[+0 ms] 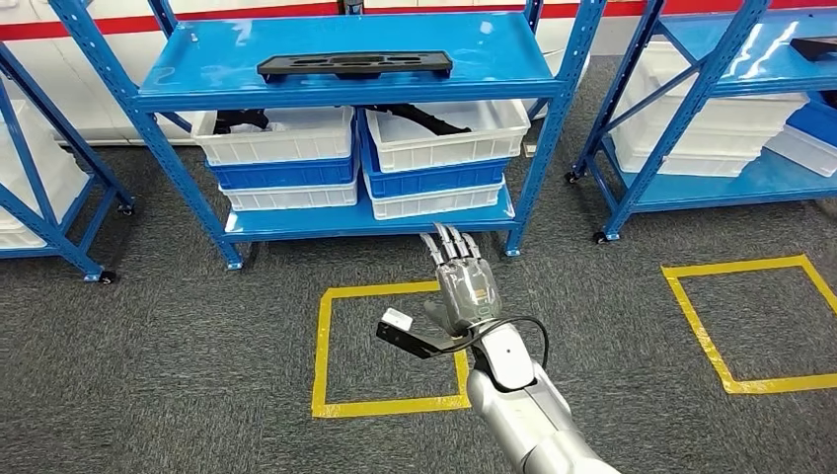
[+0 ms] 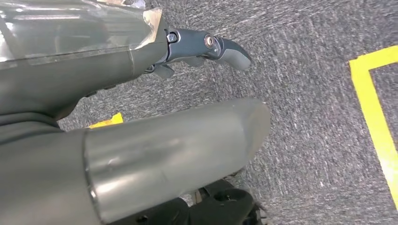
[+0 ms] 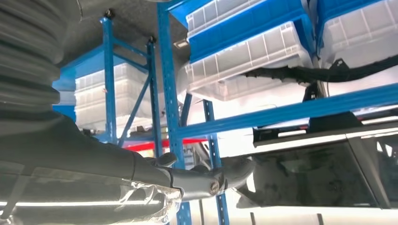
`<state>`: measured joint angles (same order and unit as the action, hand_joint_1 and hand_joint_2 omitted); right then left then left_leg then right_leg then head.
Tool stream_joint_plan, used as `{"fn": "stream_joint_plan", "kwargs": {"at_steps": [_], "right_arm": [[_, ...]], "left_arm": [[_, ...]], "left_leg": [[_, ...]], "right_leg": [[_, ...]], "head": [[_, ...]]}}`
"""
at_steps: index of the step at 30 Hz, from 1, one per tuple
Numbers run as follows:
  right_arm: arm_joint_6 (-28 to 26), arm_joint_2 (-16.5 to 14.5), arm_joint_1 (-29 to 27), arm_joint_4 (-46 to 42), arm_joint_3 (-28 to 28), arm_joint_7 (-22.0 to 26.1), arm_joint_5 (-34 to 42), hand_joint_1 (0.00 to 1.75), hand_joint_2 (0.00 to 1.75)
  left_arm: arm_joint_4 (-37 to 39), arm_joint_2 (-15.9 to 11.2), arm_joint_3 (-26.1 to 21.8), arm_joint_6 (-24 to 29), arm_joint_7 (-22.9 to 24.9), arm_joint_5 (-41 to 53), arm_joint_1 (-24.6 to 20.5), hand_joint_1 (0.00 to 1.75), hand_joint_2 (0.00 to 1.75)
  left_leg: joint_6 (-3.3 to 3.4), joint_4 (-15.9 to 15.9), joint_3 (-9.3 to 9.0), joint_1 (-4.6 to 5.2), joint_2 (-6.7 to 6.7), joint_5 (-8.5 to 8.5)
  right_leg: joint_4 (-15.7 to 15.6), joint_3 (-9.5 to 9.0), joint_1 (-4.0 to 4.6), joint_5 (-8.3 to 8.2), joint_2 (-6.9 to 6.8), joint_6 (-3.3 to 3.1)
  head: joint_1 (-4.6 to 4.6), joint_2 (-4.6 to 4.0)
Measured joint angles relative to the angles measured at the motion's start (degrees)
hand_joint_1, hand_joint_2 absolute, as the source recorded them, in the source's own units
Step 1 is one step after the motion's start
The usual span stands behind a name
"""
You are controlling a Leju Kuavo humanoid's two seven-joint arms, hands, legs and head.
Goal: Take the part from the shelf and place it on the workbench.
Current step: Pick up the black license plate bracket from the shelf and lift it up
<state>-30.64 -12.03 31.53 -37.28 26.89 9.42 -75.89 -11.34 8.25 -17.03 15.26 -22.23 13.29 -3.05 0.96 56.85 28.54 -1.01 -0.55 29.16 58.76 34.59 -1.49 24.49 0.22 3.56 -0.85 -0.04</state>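
Note:
A long black part [image 1: 353,65] lies flat on the top level of the blue shelf [image 1: 197,69] straight ahead. My right hand [image 1: 462,281] is raised in front of the shelf's lower level, well below the part. Its fingers point at the shelf, spread and holding nothing. The right wrist view looks past this hand [image 3: 94,164] at the shelf [image 3: 281,112], with its dark fingers [image 3: 202,180] slightly bent and bare. My left hand [image 2: 178,140] hangs over the grey carpet with one dark finger [image 2: 225,49] stretched out and nothing in it.
White and blue bins [image 1: 286,138] [image 1: 444,138] holding more black parts [image 1: 419,117] fill the lower level. Other blue shelves stand left [image 1: 39,168] and right [image 1: 691,99]. Yellow tape squares [image 1: 326,346] [image 1: 711,336] mark the carpet.

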Motion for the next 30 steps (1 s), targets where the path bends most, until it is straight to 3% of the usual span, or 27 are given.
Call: {"fn": "stream_joint_plan", "kwargs": {"at_steps": [3, 5, 6, 8, 9, 10, 11, 13, 14, 16, 18, 20, 23, 25, 26, 28, 29, 30], "right_arm": [[-0.1, 0.1, -0.1, 0.0, 0.0, -0.1, 0.1, 0.00, 1.75], [-0.1, 0.0, 0.1, 0.0, 0.0, -0.1, 0.1, 0.00, 1.75], [-0.1, 0.0, 0.1, 0.0, 0.0, -0.1, 0.1, 0.00, 1.75], [-0.1, 0.0, 0.0, 0.1, 0.0, -0.1, 0.1, 0.00, 1.75], [-0.1, 0.0, 0.0, 0.1, 0.0, 0.0, 0.1, 0.00, 1.75], [-0.1, 0.0, -0.1, 0.2, 0.0, 0.0, 0.1, 0.00, 1.75], [-0.1, 0.0, -0.1, 0.3, 0.0, 0.0, 0.2, 0.00, 1.75], [-0.1, 0.0, 0.0, 0.3, 0.0, 0.0, 0.4, 0.00, 1.75], [-0.1, 0.0, 0.0, 0.4, 0.0, 0.0, 0.4, 0.00, 1.75], [-0.2, 0.0, 0.1, 0.4, 0.0, 0.2, 0.5, 0.00, 1.75], [-0.2, 0.0, 0.1, 0.5, 0.0, 0.4, 0.6, 0.00, 1.75], [-0.2, 0.0, 0.1, 0.5, 0.0, 0.4, 0.6, 0.00, 1.75], [-0.2, 0.1, 0.2, 0.6, 0.1, 0.5, 0.6, 0.00, 1.75], [-0.2, 0.1, 0.0, 0.8, 0.1, 0.5, 0.6, 0.00, 1.75], [-0.2, 0.1, -0.2, 0.9, 0.1, 0.5, 0.6, 0.00, 1.75], [-0.2, 0.1, -0.2, 1.0, 0.1, 0.5, 0.6, 0.00, 1.75], [-0.2, 0.1, -0.2, 1.0, 0.2, 0.5, 0.6, 0.00, 1.75], [-0.2, 0.1, -0.1, 1.1, 0.2, 0.5, 0.6, 0.00, 1.75]], "left_arm": [[0.0, 0.0, 0.0, 0.1, 0.1, 0.0, 0.0, 0.00, 0.00], [0.0, 0.0, 0.0, 0.2, 0.2, 0.0, -0.1, 0.00, 0.00], [0.0, 0.0, 0.0, 0.3, 0.3, 0.0, -0.1, 0.00, 0.00], [0.0, 0.1, -0.1, 0.4, 0.4, 0.0, -0.1, 0.00, 0.00], [0.0, 0.1, -0.1, 0.5, 0.5, 0.1, 0.0, 0.00, 0.00], [0.0, 0.1, -0.1, 0.5, 0.5, 0.3, 0.1, 0.00, 0.00], [0.0, 0.1, -0.1, 0.5, 0.6, 0.4, 0.1, 0.00, 0.00], [0.0, 0.1, -0.1, 0.6, 0.6, 0.6, 0.1, 0.00, 0.00], [0.0, 0.0, -0.1, 0.7, 0.7, 0.6, 0.0, 0.00, 0.00], [0.0, 0.0, -0.2, 0.8, 0.7, 0.7, 0.0, 0.00, 0.00], [0.0, 0.0, -0.2, 0.9, 0.7, 0.7, 0.0, 0.00, 0.00], [0.0, 0.0, -0.3, 1.0, 0.7, 0.7, 0.0, 0.00, 0.00], [0.0, 0.1, -0.4, 1.0, 0.8, 0.7, 0.0, 0.00, 0.00], [0.0, 0.1, -0.4, 1.0, 0.9, 0.7, 0.1, 0.00, 0.00], [0.0, 0.2, -0.5, 1.0, 0.9, 0.6, 0.1, 0.00, 0.00], [0.0, 0.2, -0.5, 1.0, 1.0, 0.6, 0.1, 0.00, 0.00], [0.0, 0.3, -0.5, 1.0, 1.0, 0.6, 0.1, 0.00, 0.00], [0.0, 0.3, -0.5, 1.0, 1.0, 0.6, 0.1, 0.00, 0.00]], "left_leg": [[-0.98, 0.1, 0.32, -0.17, 0.00, 0.26], [-1.54, 2.0, 1.14, -0.46, 0.19, 1.55], [-1.72, 4.8, 2.55, -0.53, 0.28, 2.98], [-1.81, 13.0, 7.05, -0.52, 0.36, 6.19], [-1.75, 16.2, 9.14, -0.52, 0.36, 6.91], [-1.57, 17.3, 10.27, -0.50, 0.36, 6.42], [-1.27, 16.2, 10.28, -0.45, 0.36, 4.79], [-0.24, 9.1, 7.55, -0.12, 0.39, 0.07], [0.30, 5.5, 6.06, 0.14, 0.48, -1.46], [1.07, 1.7, 4.66, 0.71, 0.62, -2.30], [1.50, 0.7, 4.25, 0.88, 0.55, -2.40], [1.93, -0.1, 3.28, 0.68, 0.43, -2.79], [2.11, -0.4, 2.70, 0.52, 0.38, -2.90], [1.94, -0.4, 2.60, 0.50, 0.35, -2.69], [1.79, -0.4, 2.44, 0.46, 0.31, -2.52], [1.32, -0.3, 1.85, 0.35, 0.23, -2.02], [1.03, -0.3, 1.57, 0.32, 0.21, -1.76], [0.66, -0.3, 1.43, 0.32, 0.21, -1.49]], "right_leg": [[-0.7, 0.00, 0.23, -0.07, 0.22, -2.05], [-0.8, -0.12, 0.14, 0.06, 0.28, -3.22], [-0.9, -0.22, 0.12, 0.15, 0.27, -3.71], [-0.9, -0.29, 0.49, 0.36, 0.24, -4.29], [-0.9, -0.35, 0.71, 0.45, 0.23, -4.43], [-0.9, -0.47, 0.94, 0.53, 0.23, -4.53], [-0.9, -0.67, 1.16, 0.61, 0.25, -4.64], [-0.9, -1.19, 1.45, 0.80, 0.26, -4.85], [-0.9, -1.30, 1.68, 0.90, 0.27, -4.83], [-0.9, -1.32, 1.78, 0.78, 0.27, -4.34], [-0.5, -1.30, 1.95, 0.23, 0.24, -3.29], [1.2, -0.72, 1.99, 0.89, 0.21, -2.75], [10.1, 3.96, 1.44, 5.06, 0.19, -2.80], [14.4, 6.74, 1.10, 6.34, 0.18, -2.11], [13.5, 6.61, 0.93, 5.61, 0.16, -1.38], [5.8, 3.43, 0.46, 1.99, 0.01, 0.03], [2.0, 1.88, 0.44, 0.70, -0.10, 0.12], [-0.6, 0.70, 0.57, -0.02, -0.23, -0.38]], "head": [[0.39, 0.00], [0.74, 0.00], [1.02, 0.00], [1.49, 0.00], [1.59, 0.00], [1.62, 0.00], [1.65, 0.00], [1.70, 0.00], [1.62, 0.00], [1.52, 0.00], [1.56, 0.00], [1.41, 0.00], [0.81, 0.00], [0.65, 0.00], [0.58, 0.00], [0.47, 0.00], [0.43, -0.01], [0.36, -0.01]]}}
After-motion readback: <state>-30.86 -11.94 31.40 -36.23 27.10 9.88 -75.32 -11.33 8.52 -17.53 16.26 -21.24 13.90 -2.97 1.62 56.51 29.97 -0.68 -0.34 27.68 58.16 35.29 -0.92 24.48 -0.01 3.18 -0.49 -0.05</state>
